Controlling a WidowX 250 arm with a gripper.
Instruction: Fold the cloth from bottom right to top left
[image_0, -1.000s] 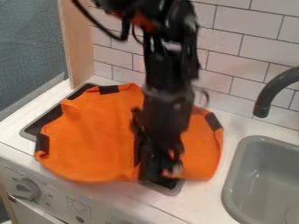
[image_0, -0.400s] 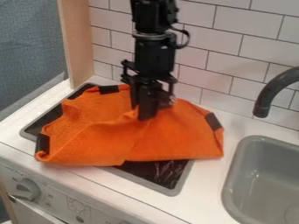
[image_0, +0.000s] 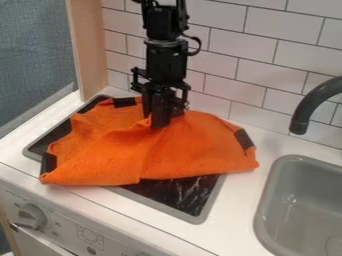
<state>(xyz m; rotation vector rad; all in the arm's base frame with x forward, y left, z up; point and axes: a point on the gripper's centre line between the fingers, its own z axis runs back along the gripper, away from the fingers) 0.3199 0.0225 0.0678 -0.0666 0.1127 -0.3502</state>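
Note:
The gripper (image_0: 159, 123) hangs pointing down over the back middle of the stove, its fingers closed on a pinched part of the orange cloth (image_0: 180, 152). Creases run from that grip toward the front edge of the cloth. Black patches mark the cloth at its back left, left and right corners. The cloth is spread over much of the dark stove top (image_0: 180, 196), whose front right part is uncovered. The cloth's right corner lies past the stove top on the white counter.
A grey sink (image_0: 304, 200) with a dark faucet (image_0: 308, 107) is at the right. Behind stands a white tiled wall (image_0: 267, 60). A wooden panel (image_0: 87, 50) rises at the back left, and a knob (image_0: 29, 215) sits on the front panel.
The gripper has moved from the front of the stove toward the back and slightly left, drawing the cloth's front edge back and uncovering the front of the stove top.

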